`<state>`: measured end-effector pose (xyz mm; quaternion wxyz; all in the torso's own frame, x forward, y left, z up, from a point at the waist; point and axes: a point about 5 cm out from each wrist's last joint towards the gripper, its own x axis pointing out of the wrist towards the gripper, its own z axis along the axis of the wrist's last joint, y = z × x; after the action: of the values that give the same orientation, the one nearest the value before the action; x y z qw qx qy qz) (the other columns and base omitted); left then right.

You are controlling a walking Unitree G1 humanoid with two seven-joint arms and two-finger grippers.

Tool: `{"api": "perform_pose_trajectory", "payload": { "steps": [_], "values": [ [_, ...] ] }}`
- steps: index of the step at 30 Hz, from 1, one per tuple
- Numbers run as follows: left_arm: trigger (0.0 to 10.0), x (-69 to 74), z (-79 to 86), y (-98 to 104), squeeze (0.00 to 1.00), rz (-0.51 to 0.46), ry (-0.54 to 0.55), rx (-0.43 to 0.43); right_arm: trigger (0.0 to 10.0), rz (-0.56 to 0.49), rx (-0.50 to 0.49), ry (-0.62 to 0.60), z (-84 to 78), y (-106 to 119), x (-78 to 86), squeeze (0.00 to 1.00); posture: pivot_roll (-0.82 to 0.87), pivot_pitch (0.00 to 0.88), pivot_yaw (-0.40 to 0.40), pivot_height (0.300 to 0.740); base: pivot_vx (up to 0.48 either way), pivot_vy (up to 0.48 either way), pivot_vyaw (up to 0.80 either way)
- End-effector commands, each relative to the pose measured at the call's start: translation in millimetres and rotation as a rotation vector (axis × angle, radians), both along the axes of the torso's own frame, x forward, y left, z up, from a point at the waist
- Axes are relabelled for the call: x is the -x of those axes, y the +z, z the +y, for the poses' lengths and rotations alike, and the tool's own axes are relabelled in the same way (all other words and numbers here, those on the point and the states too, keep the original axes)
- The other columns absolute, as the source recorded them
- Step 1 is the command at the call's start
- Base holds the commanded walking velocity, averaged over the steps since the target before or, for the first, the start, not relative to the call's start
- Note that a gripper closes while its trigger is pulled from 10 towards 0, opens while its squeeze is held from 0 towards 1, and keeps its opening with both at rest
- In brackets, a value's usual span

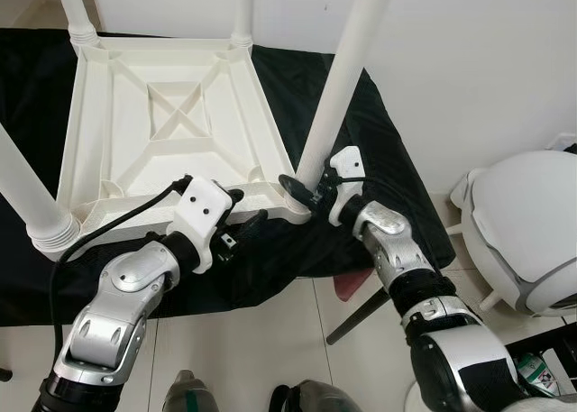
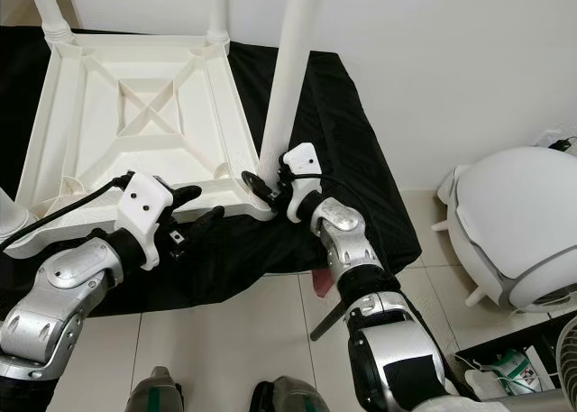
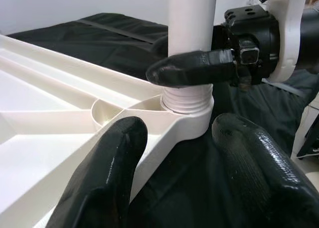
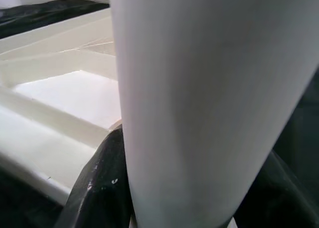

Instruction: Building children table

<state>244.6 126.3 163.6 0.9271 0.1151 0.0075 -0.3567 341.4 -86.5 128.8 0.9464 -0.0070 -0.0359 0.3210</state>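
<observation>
Right tool (image 1: pixel 305 192) clamping table leg (image 1: pixel 338 78) at tabletop (image 1: pixel 162 123) corner, left tool (image 1: pixel 242 221) spread open beside edge.

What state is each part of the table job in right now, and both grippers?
White plastic tabletop: upside down on black cloth, underside ribs showing.
White table leg at near right corner: upright, threaded end seated in its socket.
Other white legs: standing in their corners.
Right gripper: shut on that leg's base.
Left gripper: open, at the tabletop's corner.

The upturned table (image 1: pixel 162 123) is seen from above by both head views; its corner leg (image 3: pixel 192 43) is viewed close up from each wrist
</observation>
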Motion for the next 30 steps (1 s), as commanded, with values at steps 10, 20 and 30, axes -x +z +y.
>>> {"api": "perform_pose_trajectory", "payload": {
  "steps": [10,20,30],
  "values": [
    [10.0,-2.2,-5.3,-2.3,0.00,0.003,-0.003,0.009,10.0,0.078,-0.080,-0.362,11.6,-1.2,14.6,0.00,0.07,0.000,-0.111,0.740,0.000,0.000,0.00],
    [10.0,-6.2,-6.0,-2.2,0.00,-0.007,-0.008,0.004,10.0,0.102,-0.055,-0.323,19.7,5.6,25.0,0.35,0.07,0.000,-0.119,0.740,0.000,0.000,0.00],
    [10.0,-6.7,-6.6,-2.3,0.00,-0.011,-0.007,0.006,10.0,0.070,-0.030,-0.170,5.4,13.2,15.2,1.00,0.07,0.000,-0.126,0.740,0.000,0.000,0.00]
  ]
}}
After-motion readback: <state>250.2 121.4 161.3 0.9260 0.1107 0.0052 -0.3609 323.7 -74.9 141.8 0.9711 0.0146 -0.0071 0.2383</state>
